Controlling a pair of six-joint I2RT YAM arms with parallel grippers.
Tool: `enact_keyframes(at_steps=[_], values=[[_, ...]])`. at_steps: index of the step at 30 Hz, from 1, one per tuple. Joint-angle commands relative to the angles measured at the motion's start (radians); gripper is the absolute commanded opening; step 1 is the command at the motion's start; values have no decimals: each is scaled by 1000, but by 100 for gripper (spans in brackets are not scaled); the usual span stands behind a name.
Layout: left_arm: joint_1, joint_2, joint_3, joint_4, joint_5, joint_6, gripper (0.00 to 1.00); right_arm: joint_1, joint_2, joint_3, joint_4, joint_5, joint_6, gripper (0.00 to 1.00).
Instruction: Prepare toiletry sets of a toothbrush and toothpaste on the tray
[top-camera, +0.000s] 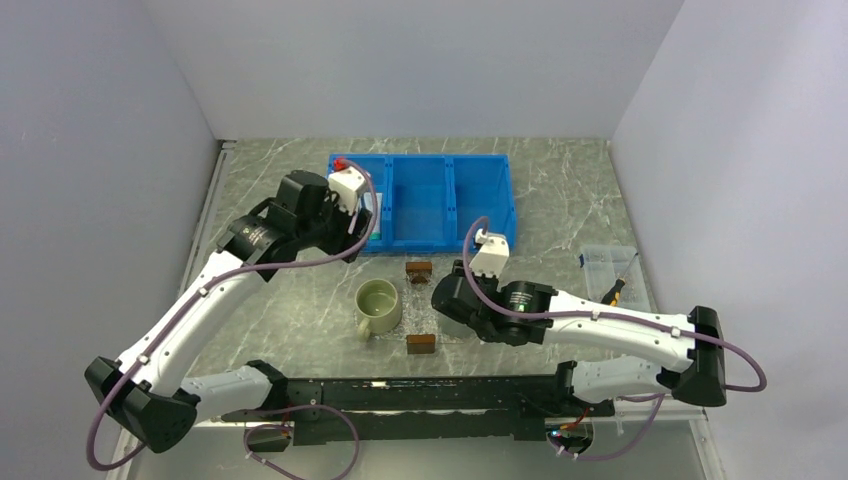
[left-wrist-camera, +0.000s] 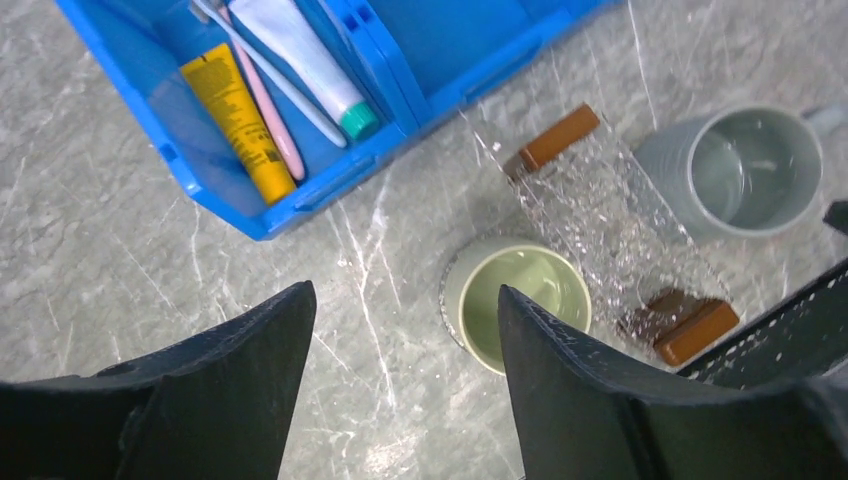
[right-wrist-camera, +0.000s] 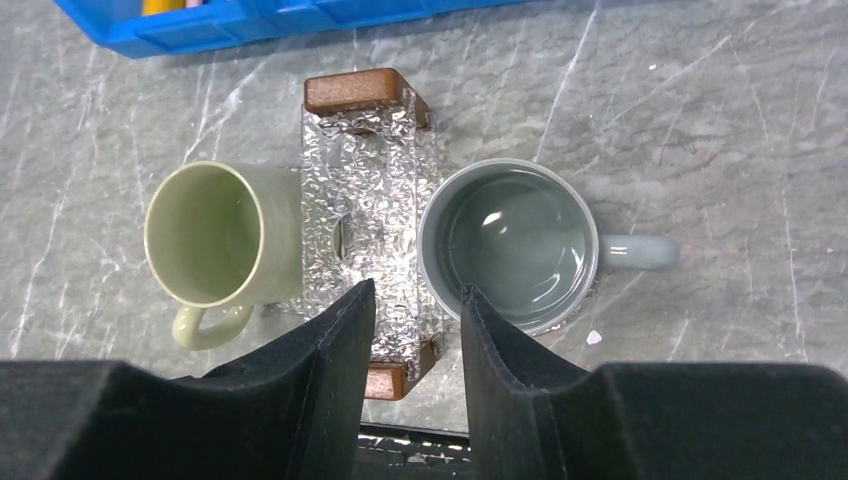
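Well, left gripper fingers gape empty, the thin pink toothbrush, probably light and slippery, beyond them in the blue bin (pinch mid-handle), right gripper apart, empty, above the glittery clear tray.

The left arm and right arm are smooth white tubular shells linked by chunky black joint housings (the right one shows a small green mark near its wrist), both mounted on a long black base rail at the near edge. A thin purple cable loops along each arm to a boxy white wrist camera block; the left block carries a red cap. The left gripper and right gripper have matte black, wedge-shaped fingers with a faintly grainy surface.
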Motion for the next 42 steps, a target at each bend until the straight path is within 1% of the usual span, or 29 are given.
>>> enact_keyframes(at_steps=[1, 2, 4, 6, 7, 8, 12, 16, 18, 21, 23, 24, 27, 31, 33, 36, 42], values=[[48, 12, 73, 54, -25, -73, 76, -1, -48, 55, -17, 39, -87, 40], [61, 23, 86, 57, -49, -85, 77, -1, -55, 61, -24, 42, -93, 40], [89, 52, 115, 61, -62, -107, 87, -2, -73, 66, -36, 55, -103, 40], [119, 86, 148, 71, -56, -117, 92, 0, -96, 56, -29, 63, -120, 41], [128, 105, 165, 75, -57, -119, 97, -1, -106, 51, -26, 64, -124, 41], [135, 126, 184, 78, -65, -120, 99, -2, -116, 44, -18, 65, -132, 41], [143, 238, 279, 56, -104, -108, 99, -1, -143, 20, -3, 65, -144, 42], [150, 344, 366, 35, -204, -123, 99, -1, -145, 18, -24, 75, -144, 43], [154, 386, 386, 53, -217, -121, 99, -1, -146, 14, -28, 76, -144, 43], [168, 456, 436, 63, -199, -137, 99, -4, -150, 6, -25, 72, -156, 44], [180, 522, 499, 30, -170, -152, 99, -3, -156, 1, -24, 74, -162, 44], [183, 551, 529, 13, -167, -162, 97, -3, -157, -2, -27, 75, -163, 44], [184, 619, 567, -4, -169, -174, 95, -5, -171, -11, -32, 79, -156, 44], [184, 669, 570, -22, -250, -217, 94, -7, -199, -33, -23, 75, -155, 45], [185, 689, 562, -26, -273, -228, 92, -8, -214, -45, -16, 74, -161, 45], [182, 725, 559, -37, -275, -250, 85, -11, -233, -53, -12, 83, -170, 45], [173, 776, 530, -35, -286, -283, 74, -15, -256, -65, -6, 82, -184, 46]])
